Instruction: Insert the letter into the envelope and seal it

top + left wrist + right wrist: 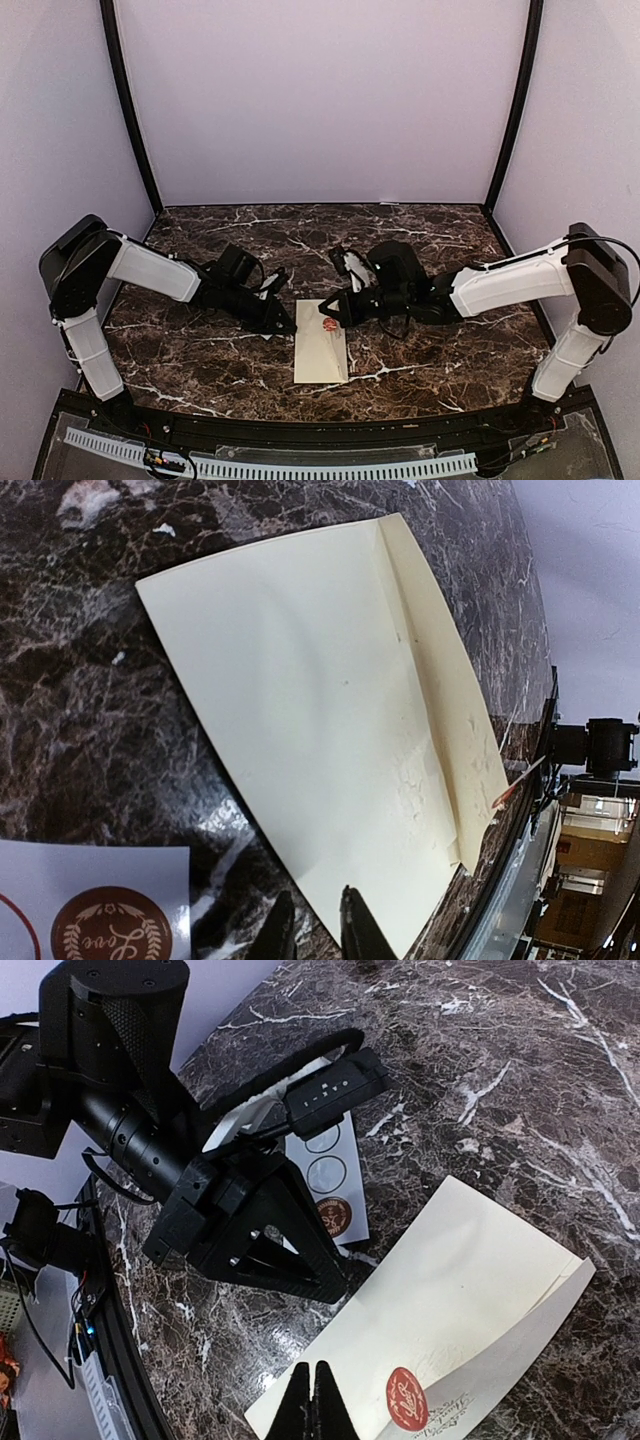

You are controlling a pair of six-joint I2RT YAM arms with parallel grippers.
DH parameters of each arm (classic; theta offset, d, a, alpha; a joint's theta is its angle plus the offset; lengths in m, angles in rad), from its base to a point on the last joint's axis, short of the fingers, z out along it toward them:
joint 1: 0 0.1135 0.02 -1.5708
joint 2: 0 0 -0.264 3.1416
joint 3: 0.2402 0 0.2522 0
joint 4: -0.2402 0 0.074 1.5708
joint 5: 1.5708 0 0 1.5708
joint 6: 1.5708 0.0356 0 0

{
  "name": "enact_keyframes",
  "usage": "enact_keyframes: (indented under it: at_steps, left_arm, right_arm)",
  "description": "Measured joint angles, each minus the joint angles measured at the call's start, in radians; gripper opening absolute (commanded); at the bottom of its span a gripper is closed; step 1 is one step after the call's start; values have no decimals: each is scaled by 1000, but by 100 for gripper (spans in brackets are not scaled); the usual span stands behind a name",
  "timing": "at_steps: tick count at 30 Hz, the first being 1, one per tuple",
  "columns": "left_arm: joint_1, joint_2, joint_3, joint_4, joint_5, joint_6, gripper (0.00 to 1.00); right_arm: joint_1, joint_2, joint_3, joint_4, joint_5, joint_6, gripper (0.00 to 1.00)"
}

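Cream paper marks the work item: the envelope lies flat on the table, midway between the two arms, with its long axis running near to far. Its flap is folded over along the right long edge. The left wrist view shows a slight lift at the crease.

Letter: not visible in any view, and no tan sheet lies on the table. Judgement: it is inside the envelope, though this cannot be confirmed.

At the far end of the envelope a red seal shows at the flap edge, held by the right jaws. Whether it bridges flap and body cannot be told.

Right jaws: clenched, with the red seal's clear sticker between them. The tips are over the envelope just beside the seal, and contact with the paper cannot be told.

Left jaws: narrowly parted and grasping nothing, with bare table showing in the gap. They stand at the far left corner of the envelope.

Beyond the left jaws a sticker sheet lies on the table. It carries one brown seal and empty outlines.

Status, as a judgement:
- Insertion: done.
- Flap: folded.
- Seal: held; whether it is applied yet cannot be told.
- Remaining: set the seal across the flap edge if it is not there yet, press it down, then clear both arms.
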Motion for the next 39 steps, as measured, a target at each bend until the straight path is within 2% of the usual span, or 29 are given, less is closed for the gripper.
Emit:
enact_keyframes:
  at_steps: [39]
  left_arm:
    - [0, 7, 5, -10, 4, 8, 15]
  right_arm:
    - [-5, 70, -31, -43, 97, 36, 0]
